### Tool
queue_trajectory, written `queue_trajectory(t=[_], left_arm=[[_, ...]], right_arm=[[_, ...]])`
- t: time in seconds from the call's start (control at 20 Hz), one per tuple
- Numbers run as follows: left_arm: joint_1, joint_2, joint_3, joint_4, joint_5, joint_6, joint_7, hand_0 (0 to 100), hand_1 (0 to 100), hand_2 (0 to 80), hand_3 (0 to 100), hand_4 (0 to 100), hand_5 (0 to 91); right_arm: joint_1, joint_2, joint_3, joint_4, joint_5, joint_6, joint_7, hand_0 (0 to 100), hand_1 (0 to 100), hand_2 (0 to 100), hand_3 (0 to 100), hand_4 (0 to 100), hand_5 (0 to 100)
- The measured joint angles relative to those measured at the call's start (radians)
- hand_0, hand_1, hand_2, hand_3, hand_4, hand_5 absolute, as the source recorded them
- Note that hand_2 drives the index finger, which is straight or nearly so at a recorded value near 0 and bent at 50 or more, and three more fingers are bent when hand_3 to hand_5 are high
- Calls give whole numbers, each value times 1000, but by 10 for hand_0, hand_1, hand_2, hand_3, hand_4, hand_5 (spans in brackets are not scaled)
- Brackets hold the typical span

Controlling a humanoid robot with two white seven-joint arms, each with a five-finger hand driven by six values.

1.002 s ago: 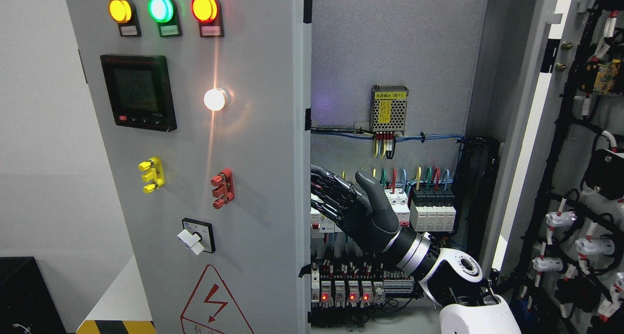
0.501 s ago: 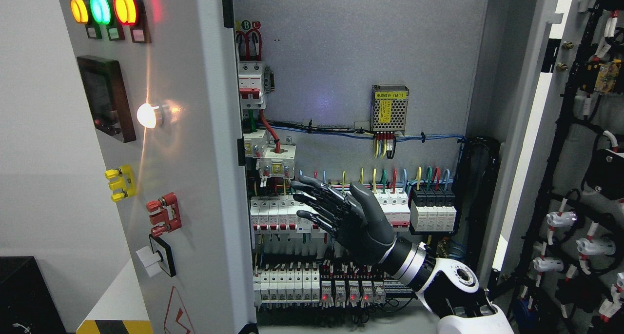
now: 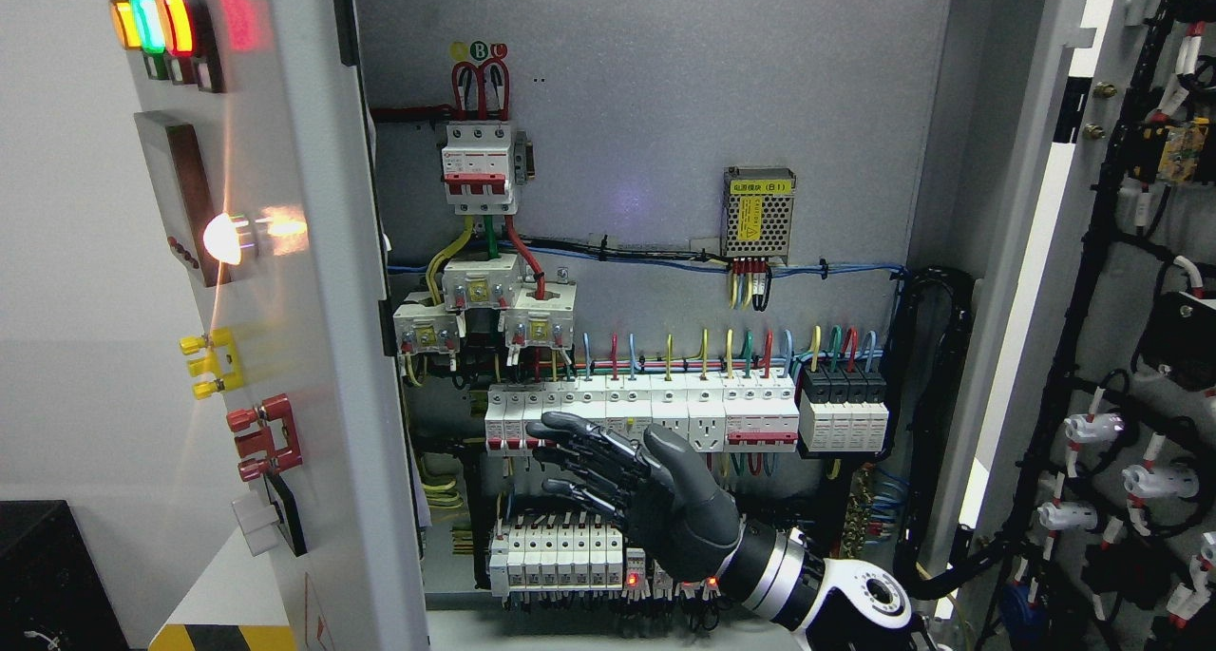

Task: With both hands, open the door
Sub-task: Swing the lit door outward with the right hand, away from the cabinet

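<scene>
Grey sheet-metal, the left cabinet door (image 3: pixel 313 347) stands swung wide on the picture's left, its outer face turned obliquely away so the amber, green and red indicator lamps (image 3: pixel 157 24) at its top appear squeezed together. Below them on the same face sit a dark display panel (image 3: pixel 185 190), a glowing white pilot lamp (image 3: pixel 226 238), a yellow terminal block (image 3: pixel 211 363), a red terminal block (image 3: pixel 266 437) and a white rotary switch (image 3: pixel 261 518). The matching grey right cabinet door (image 3: pixel 1026 252) is also open, at the picture's right, with black cable bundles and white connectors (image 3: pixel 1092 430) showing beyond it.

Between the doors the cabinet interior is exposed: a red-and-white main breaker (image 3: pixel 480 168) up high, a perforated metal power supply with a yellow label (image 3: pixel 758 212), and a long row of white circuit breakers (image 3: pixel 646 413).

Coming in from the lower right, the black-fingered right hand (image 3: pixel 632 485) hovers in front of the breaker rows, apart from the left door's edge. Its fingers (image 3: pixel 575 442) are spread and loosely extended toward the left, holding nothing; whether the fingertips brush the breakers behind them is hard to judge from this angle.
</scene>
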State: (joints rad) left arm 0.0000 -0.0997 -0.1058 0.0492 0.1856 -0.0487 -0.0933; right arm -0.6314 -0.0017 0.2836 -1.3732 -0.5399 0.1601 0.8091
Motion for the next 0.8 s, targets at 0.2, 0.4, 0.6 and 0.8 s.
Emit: queue_trajectory(t=[0.2,0.4,0.6,0.8], left_arm=[[0,0,0,0,0,0,0,0,0,0,0,0,0],[0,0,0,0,0,0,0,0,0,0,0,0,0],[0,0,0,0,0,0,0,0,0,0,0,0,0],[0,0,0,0,0,0,0,0,0,0,0,0,0]], right_arm=[[36,-8,36,-41,0,0,0,192,0,0,0,0,0],[66,-15,71,-75,1,8,4,192,0,0,0,0,0],[84,-18,105,-100,1,32,4,192,0,0,0,0,0],[100,-18,140,-122,1,45,-1,192,0,0,0,0,0]])
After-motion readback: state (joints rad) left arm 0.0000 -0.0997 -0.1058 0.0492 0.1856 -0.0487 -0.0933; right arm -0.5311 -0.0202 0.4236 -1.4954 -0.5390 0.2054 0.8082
